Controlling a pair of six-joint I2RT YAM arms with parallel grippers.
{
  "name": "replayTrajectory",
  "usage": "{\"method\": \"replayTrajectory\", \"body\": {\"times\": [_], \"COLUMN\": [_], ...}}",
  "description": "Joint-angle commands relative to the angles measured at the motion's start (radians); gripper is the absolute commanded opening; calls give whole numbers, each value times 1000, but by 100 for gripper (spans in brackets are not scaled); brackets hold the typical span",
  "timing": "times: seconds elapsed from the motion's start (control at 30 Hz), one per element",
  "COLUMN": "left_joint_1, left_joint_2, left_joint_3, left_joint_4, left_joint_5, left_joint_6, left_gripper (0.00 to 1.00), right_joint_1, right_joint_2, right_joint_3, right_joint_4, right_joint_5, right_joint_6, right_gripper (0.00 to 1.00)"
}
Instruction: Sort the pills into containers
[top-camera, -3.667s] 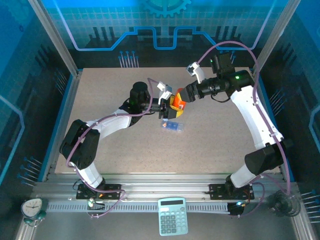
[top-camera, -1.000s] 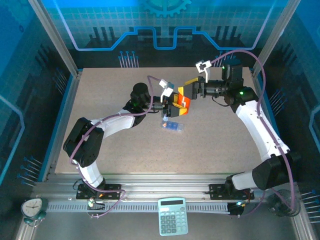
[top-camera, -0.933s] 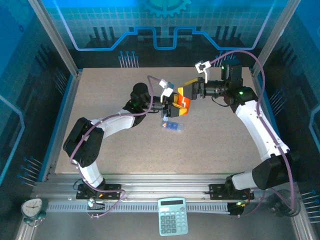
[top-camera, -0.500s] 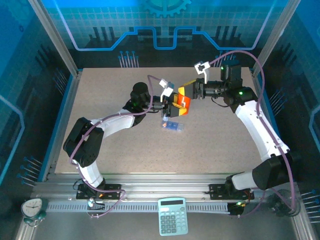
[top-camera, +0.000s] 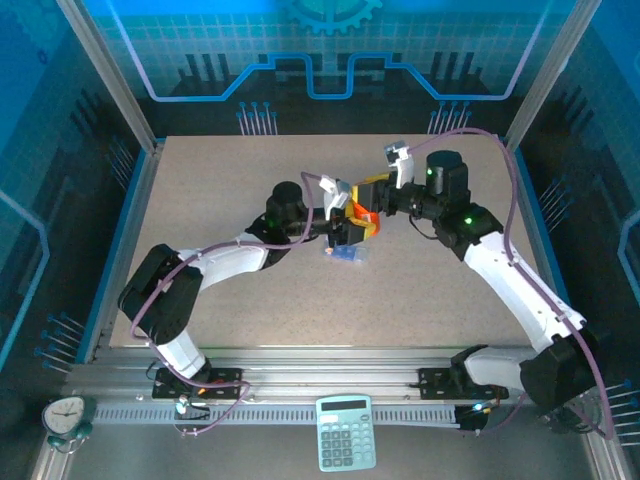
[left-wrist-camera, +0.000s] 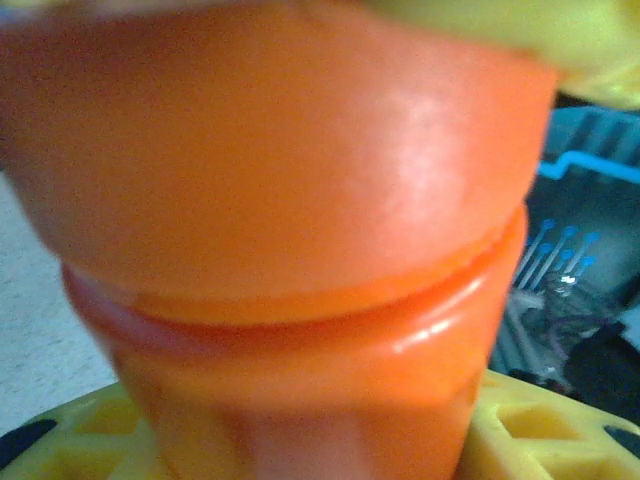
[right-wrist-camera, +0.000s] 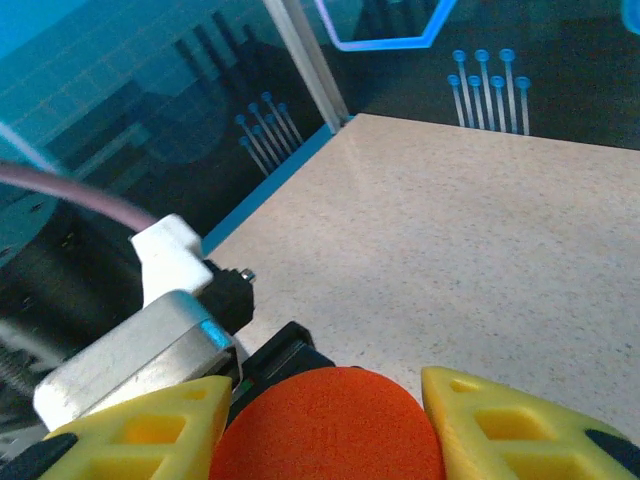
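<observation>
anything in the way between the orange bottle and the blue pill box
Nothing visible does. The orange bottle, gripped by the left hand and right hand, is just beyond the pill box, with no object between.

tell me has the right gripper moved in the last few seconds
Yes. The right gripper, on the orange bottle, has turned but hardly shifted; the blue pill box stayed put.
</observation>
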Motion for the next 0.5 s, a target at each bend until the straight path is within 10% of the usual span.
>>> {"method": "replayTrajectory", "body": {"times": [0.0,0.23,0.47], "left_joint_1": [-33,-31,-11], "left_joint_2": [-70,-47,-41], "left_joint_3": [22,38,62], "left_joint_4": [137,122,53], "left_joint_5": [-152,-114,-69], "left_joint_6": [132,120,140], "left_gripper": [0,0,0], "right_joint_1": [33,-14,-147], "right_joint_2": [9,8,-41], "right_joint_3": [-63,8,66], "right_joint_4": [-17,-71,-71], "right_joint_5": [153,113,-55], "right_joint_6": [115,98,135], "right_gripper": [24,29,67]}}
